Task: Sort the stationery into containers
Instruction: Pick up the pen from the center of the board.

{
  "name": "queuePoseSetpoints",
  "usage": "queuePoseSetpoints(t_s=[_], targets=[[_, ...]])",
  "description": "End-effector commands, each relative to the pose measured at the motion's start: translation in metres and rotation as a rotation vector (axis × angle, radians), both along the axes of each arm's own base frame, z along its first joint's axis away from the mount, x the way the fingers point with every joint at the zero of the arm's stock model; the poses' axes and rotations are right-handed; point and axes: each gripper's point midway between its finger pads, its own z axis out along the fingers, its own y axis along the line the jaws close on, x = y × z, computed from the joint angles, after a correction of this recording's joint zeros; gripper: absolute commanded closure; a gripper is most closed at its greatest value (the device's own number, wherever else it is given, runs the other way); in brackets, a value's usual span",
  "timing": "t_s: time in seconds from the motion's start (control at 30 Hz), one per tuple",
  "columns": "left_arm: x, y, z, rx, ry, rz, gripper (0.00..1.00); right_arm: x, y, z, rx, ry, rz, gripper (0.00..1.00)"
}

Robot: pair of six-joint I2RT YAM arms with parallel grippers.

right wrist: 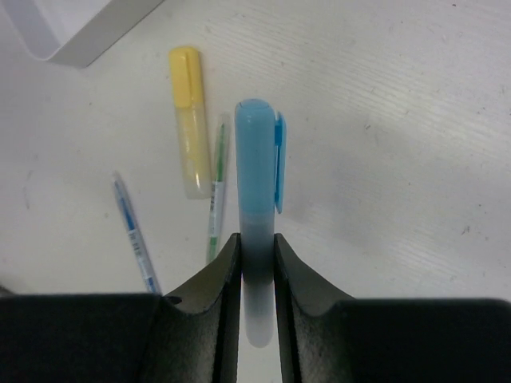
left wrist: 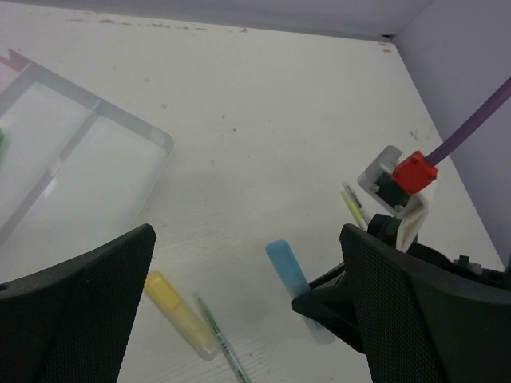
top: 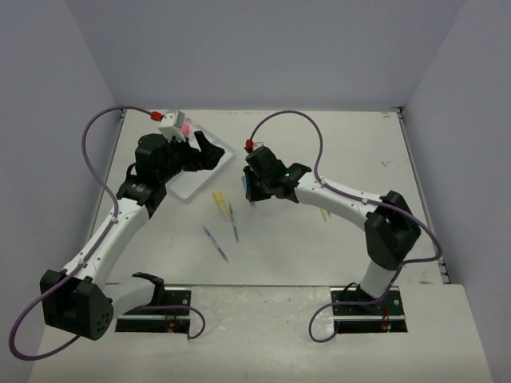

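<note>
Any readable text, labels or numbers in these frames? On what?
No readable text in any view.
Blue-capped marker in the right gripper: no print visible.
Yellow highlighter: no label visible.
Blue pen and green pen: faint barrel marks, too blurred to read.
Tray: no markings visible.

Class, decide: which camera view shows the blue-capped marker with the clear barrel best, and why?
Right wrist view: the blue-capped marker with clear barrel fills the centre, cap, clip and barrel sharp, clamped in the right gripper. Left wrist shows its cap, the barrel partly hidden. Top external shows only a blue sliver.
</note>
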Motion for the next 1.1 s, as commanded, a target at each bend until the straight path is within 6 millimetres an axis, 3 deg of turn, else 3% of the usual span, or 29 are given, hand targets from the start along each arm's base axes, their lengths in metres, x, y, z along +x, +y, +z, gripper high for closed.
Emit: queuePoseSetpoints(t_s=[0.0, 0.17, 0.37, 0.57, 0.7, 0.73, 0.87, 0.93, 0.97, 1.0, 1.07], targets=[[-0.011, -0.041, 0.023, -0.159, -0.097, -0.226, 0.0, -0.005, 0.01, 0.057, 0.263, -0.107, 0.105, 1.0], [-0.04, -0.073, 0.031, -0.288, -0.124, -0.481, 0.0, -0.02, 0.002, 0.104, 0.562, -0.157, 0.224, 1.0], [-0.056, -0.087, 0.03, -0.371, -0.135, -0.607, 0.0, -0.036, -0.01, 0.141, 0.683, -0.31, 0.322, 1.0], [-0.074, -0.115, 0.031, -0.426, -0.138, -0.739, 0.03, -0.05, -0.008, 0.161, 0.751, -0.358, 0.397, 1.0], [-0.073, -0.126, 0.027, -0.427, -0.12, -0.752, 0.14, -0.052, -0.008, 0.167, 0.762, -0.375, 0.414, 1.0], [-0.073, -0.128, 0.027, -0.431, -0.119, -0.758, 0.2, -0.052, -0.008, 0.166, 0.758, -0.373, 0.415, 1.0], [-0.076, -0.133, 0.031, -0.446, -0.125, -0.777, 0.61, -0.051, -0.007, 0.164, 0.758, -0.371, 0.418, 1.0], [-0.072, -0.134, 0.032, -0.453, -0.12, -0.759, 0.91, -0.049, -0.007, 0.16, 0.751, -0.366, 0.406, 0.98], [-0.069, -0.133, 0.031, -0.45, -0.113, -0.746, 1.0, -0.046, -0.007, 0.159, 0.745, -0.365, 0.392, 0.9], [-0.063, -0.133, 0.028, -0.44, -0.099, -0.725, 1.0, -0.045, -0.009, 0.156, 0.739, -0.358, 0.382, 0.78], [-0.04, -0.129, 0.019, -0.379, -0.068, -0.646, 1.0, -0.036, -0.018, 0.145, 0.685, -0.347, 0.305, 0.13]])
